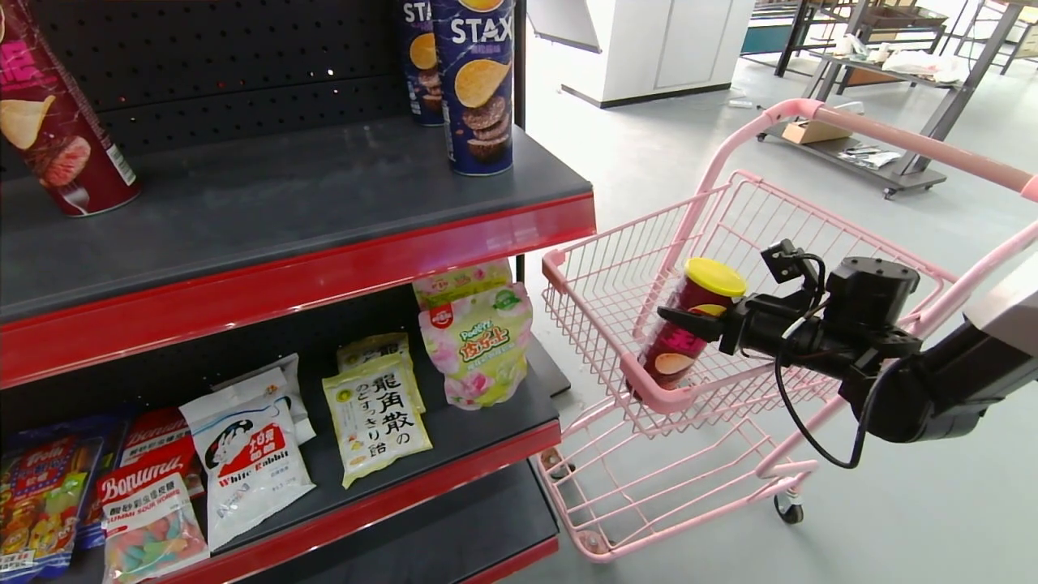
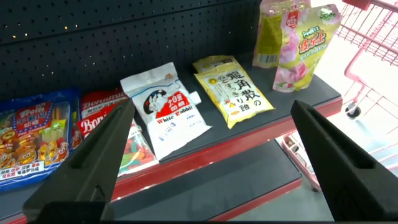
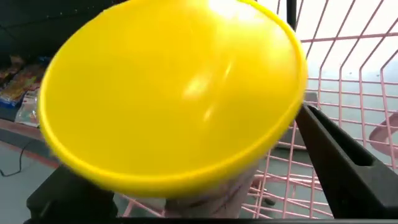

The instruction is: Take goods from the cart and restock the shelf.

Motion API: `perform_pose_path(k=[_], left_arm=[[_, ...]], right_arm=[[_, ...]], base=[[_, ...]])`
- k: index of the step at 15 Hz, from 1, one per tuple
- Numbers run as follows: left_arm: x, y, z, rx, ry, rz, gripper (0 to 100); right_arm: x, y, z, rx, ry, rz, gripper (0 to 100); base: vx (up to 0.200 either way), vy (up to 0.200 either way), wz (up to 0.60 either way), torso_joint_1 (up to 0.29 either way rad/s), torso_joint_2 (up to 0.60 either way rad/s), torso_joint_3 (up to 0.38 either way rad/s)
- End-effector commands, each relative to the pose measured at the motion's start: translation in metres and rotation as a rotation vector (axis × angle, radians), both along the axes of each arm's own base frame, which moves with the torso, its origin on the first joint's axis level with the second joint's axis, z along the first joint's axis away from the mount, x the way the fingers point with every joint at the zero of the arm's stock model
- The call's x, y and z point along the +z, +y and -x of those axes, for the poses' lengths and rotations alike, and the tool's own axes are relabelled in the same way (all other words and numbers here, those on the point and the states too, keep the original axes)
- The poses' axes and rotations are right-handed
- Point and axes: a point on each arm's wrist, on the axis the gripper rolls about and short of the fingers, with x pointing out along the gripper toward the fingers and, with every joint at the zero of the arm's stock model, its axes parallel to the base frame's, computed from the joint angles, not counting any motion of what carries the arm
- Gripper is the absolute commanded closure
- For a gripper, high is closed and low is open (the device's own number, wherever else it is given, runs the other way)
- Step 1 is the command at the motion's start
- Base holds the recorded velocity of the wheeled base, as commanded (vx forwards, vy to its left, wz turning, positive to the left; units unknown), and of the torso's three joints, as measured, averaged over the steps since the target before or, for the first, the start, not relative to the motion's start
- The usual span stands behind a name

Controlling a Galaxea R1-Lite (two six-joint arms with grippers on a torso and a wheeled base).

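My right arm stretches out level across the pink wire cart (image 1: 568,272), wrist turned sideways, and the right gripper (image 1: 694,321) is open around the dark red cardboard chip can (image 1: 677,350) just under its glossy yellow plastic lid (image 1: 714,276). The can leans slightly, its base down inside the basket at the front rim, in the corner nearest the shelf. In the right wrist view the round lid sits between the two black fingers (image 3: 339,155), with pink wire mesh behind it. My left gripper (image 2: 211,155) hangs with its wedge-shaped fingers spread wide and nothing between them, facing the lower board of the dark grey metal shelf (image 1: 324,272) with its red front edge. On that board lie a crinkly white candy bag (image 2: 166,109) and a flat yellow lozenge packet (image 2: 233,93), and a pink-and-green pouch (image 2: 298,43) stands at the end nearest the cart. On the upper board two tall dark blue chip cans (image 1: 480,89) stand at the cart-side end, and another red one (image 1: 57,130) stands at the far end.
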Motion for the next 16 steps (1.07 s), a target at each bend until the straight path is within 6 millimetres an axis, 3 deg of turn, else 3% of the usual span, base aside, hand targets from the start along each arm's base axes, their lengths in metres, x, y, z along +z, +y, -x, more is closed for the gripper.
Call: perform_pose_path(k=[1, 2, 3, 6, 9, 11, 14, 15, 16], left_arm=[[0.0, 0.0, 0.0, 0.001, 0.0, -0.002, 0], [0.0, 0.0, 0.0, 0.001, 0.002, 0.0, 0], [0.0, 0.0, 0.0, 0.0, 0.0, -0.002, 0], [0.0, 0.0, 0.0, 0.001, 0.0, -0.002, 0], [0.0, 0.0, 0.0, 0.0, 0.0, 0.0, 0], [0.0, 0.0, 0.0, 0.001, 0.0, 0.001, 0], [0.0, 0.0, 0.0, 0.0, 0.0, 0.001, 0], [0.0, 0.0, 0.0, 0.0, 0.0, 0.001, 0], [0.0, 0.0, 0.0, 0.0, 0.002, 0.001, 0]], right_arm=[[-0.007, 0.002, -0.007, 0.001, 0.013, -0.006, 0], [-0.005, 0.002, -0.01, -0.008, 0.008, -0.014, 0], [-0.004, 0.002, -0.011, -0.008, 0.004, -0.016, 100], [0.0, 0.003, -0.009, -0.008, -0.009, -0.014, 100], [0.033, 0.002, 0.002, -0.024, -0.084, -0.017, 100], [0.081, -0.003, 0.024, -0.051, -0.14, -0.02, 100], [0.162, -0.01, 0.077, -0.16, -0.214, -0.03, 100], [0.182, -0.012, 0.098, -0.207, -0.225, -0.033, 100], [0.185, -0.012, 0.103, -0.218, -0.224, -0.033, 100]], base=[[0.0, 0.0, 0.0, 0.0, 0.0, 0.0], [0.0, 0.0, 0.0, 0.0, 0.0, 0.0], [0.0, 0.0, 0.0, 0.0, 0.0, 0.0], [0.0, 0.0, 0.0, 0.0, 0.0, 0.0], [0.0, 0.0, 0.0, 0.0, 0.0, 0.0], [0.0, 0.0, 0.0, 0.0, 0.0, 0.0], [0.0, 0.0, 0.0, 0.0, 0.0, 0.0], [0.0, 0.0, 0.0, 0.0, 0.0, 0.0], [0.0, 0.0, 0.0, 0.0, 0.0, 0.0]])
